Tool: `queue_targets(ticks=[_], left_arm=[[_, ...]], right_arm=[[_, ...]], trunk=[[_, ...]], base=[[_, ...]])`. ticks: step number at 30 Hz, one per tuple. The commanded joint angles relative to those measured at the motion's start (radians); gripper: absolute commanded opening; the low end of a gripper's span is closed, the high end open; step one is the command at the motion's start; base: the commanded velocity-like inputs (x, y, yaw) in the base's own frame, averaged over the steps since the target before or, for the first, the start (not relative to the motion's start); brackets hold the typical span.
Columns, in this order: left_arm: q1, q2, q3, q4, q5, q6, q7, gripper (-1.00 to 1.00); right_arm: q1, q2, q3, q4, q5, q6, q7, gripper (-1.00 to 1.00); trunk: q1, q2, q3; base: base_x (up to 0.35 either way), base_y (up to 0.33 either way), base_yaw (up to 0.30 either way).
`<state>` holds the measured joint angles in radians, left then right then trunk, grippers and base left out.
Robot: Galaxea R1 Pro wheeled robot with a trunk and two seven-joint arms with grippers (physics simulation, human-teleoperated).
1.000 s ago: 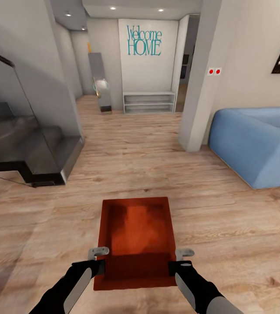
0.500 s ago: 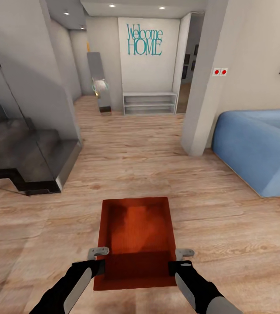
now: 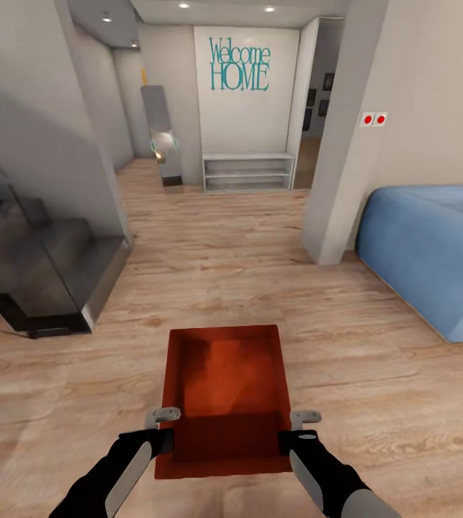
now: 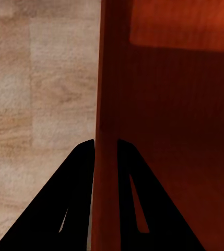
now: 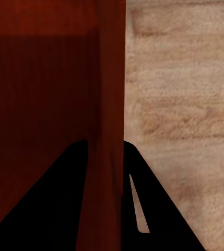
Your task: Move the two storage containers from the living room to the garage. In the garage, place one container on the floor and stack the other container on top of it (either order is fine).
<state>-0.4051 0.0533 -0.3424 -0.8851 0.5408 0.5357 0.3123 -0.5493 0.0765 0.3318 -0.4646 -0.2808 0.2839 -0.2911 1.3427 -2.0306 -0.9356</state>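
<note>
Head view: my left pincer (image 3: 165, 415) and right pincer (image 3: 305, 416) each clamp a side wall of the empty storage container (image 3: 225, 388).

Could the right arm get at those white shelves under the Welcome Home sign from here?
Probably not. The right gripper is clamped on the storage container's wall, as is the left gripper, and the white shelves stand across a long stretch of wood floor.

A blue sofa (image 3: 433, 252), grey stairs (image 3: 37, 266), white shelf (image 3: 248, 171) beneath teal "Welcome HOME" lettering (image 3: 239, 66).
</note>
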Motion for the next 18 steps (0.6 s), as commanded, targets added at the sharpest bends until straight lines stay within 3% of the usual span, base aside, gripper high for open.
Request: queue_targets(ticks=[1, 18], left_arm=[[-0.001, 0.002, 0.0, -0.015, 0.001, -0.077, 0.01, -1.0], [-0.001, 0.002, 0.0, -0.015, 0.001, -0.077, 0.01, -1.0]], right_arm=[[0.0, -0.001, 0.001, 0.0, -0.012, 0.005, -0.005, -1.0], [0.0, -0.001, 0.001, 0.0, -0.012, 0.005, -0.005, -1.0]], trunk=[[0.0, 0.0, -0.001], [0.0, 0.0, -0.001]], base=[[0.342, 0.0, 0.0], [0.342, 0.0, 0.0]])
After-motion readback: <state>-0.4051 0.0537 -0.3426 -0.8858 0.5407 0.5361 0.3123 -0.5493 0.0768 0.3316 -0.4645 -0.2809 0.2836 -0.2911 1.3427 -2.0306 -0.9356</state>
